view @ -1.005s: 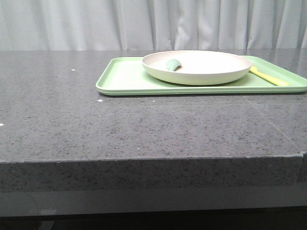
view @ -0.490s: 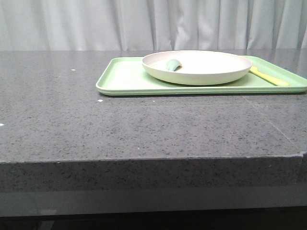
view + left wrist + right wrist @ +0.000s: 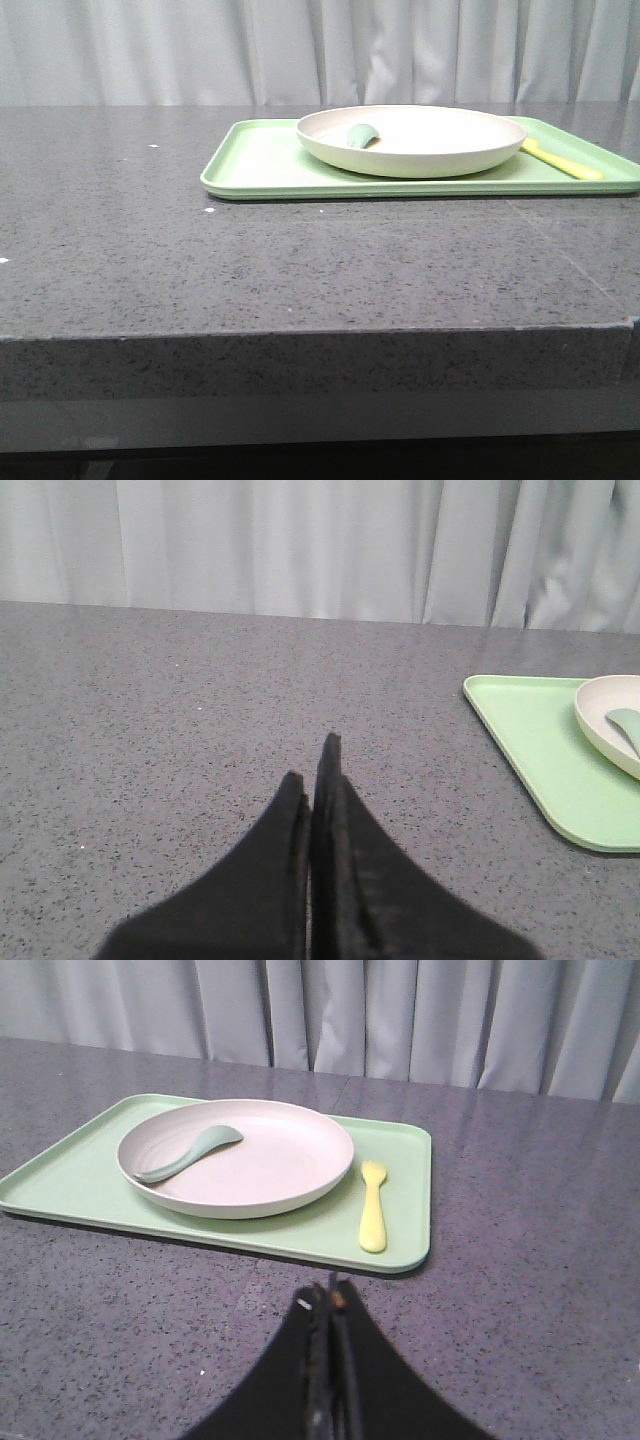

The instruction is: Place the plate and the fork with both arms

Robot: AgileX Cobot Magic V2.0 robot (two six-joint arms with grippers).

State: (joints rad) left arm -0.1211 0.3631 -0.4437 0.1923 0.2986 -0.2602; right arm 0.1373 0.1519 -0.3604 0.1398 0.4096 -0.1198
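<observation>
The cream-white plate [image 3: 410, 140] rests on a light-green tray [image 3: 260, 165] at the back right of the table; it also shows in the right wrist view as the plate [image 3: 250, 1165] and partly in the left wrist view as the plate [image 3: 605, 725]. The pale-yellow fork [image 3: 560, 160] lies on the tray just right of the plate, the fork [image 3: 373, 1215] pointing away from me. My left gripper [image 3: 312, 760] is shut and empty over bare table, left of the tray. My right gripper [image 3: 325, 1295] is shut and empty, just short of the tray's near edge.
A small teal-green utensil [image 3: 190, 1152] lies inside the plate. The grey speckled tabletop [image 3: 300, 270] spreads in front of and left of the tray. A pale curtain [image 3: 320, 50] hangs behind the table.
</observation>
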